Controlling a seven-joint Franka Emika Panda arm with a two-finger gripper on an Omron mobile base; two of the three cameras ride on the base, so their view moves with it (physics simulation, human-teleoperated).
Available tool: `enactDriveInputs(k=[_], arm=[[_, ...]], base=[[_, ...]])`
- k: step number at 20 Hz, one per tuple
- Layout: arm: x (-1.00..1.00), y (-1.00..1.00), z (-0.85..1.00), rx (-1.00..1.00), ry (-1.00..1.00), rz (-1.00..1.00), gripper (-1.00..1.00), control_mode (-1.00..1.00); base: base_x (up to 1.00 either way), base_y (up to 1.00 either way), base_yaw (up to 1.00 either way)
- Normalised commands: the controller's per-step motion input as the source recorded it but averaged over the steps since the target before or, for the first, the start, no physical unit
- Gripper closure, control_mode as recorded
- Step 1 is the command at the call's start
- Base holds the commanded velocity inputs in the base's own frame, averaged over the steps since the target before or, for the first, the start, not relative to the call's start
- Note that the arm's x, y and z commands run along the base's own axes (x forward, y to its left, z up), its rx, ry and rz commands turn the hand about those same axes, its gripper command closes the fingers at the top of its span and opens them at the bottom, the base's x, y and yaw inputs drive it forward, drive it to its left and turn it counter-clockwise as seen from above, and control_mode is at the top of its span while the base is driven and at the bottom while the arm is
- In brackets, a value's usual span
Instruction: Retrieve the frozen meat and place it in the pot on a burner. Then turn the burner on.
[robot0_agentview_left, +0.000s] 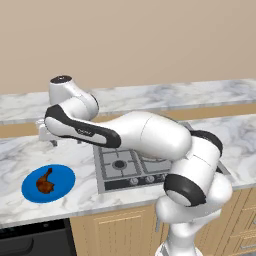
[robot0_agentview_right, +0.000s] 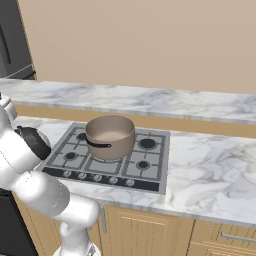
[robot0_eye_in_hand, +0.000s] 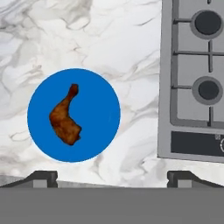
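Note:
The frozen meat (robot0_eye_in_hand: 64, 118), a small reddish-brown drumstick, lies on a round blue plate (robot0_eye_in_hand: 98, 94) on the marble counter left of the stove. In the left base view the meat (robot0_agentview_left: 45, 182) rests on the same plate (robot0_agentview_left: 62, 180) near the counter's front edge. My gripper (robot0_eye_in_hand: 112, 179) hovers well above the plate with its jaws wide apart and nothing between them. Its hand (robot0_agentview_left: 48, 134) hangs over the counter behind the plate. The tan-brown pot (robot0_agentview_right: 110, 135), with a dark side handle, stands on the stove's middle burner.
The grey gas stove (robot0_agentview_right: 150, 160) has several burners and a row of knobs (robot0_agentview_right: 97, 177) along its front. My white arm stretches across the stove (robot0_agentview_left: 120, 170) in the left base view. A raised marble ledge (robot0_agentview_right: 150, 102) runs behind the counter. Wooden cabinets sit below.

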Motion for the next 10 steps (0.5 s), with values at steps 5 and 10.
enactDriveInputs(k=[5,10], arm=[[0.0,0.42,-0.42,0.01,0.0,0.0,-1.0,-1.0],[0.07,0.52,-0.43,0.01,0.0,0.0,-1.0,-1.0]], base=[[0.0,0.0,0.0],[0.0,0.0,0.0]])
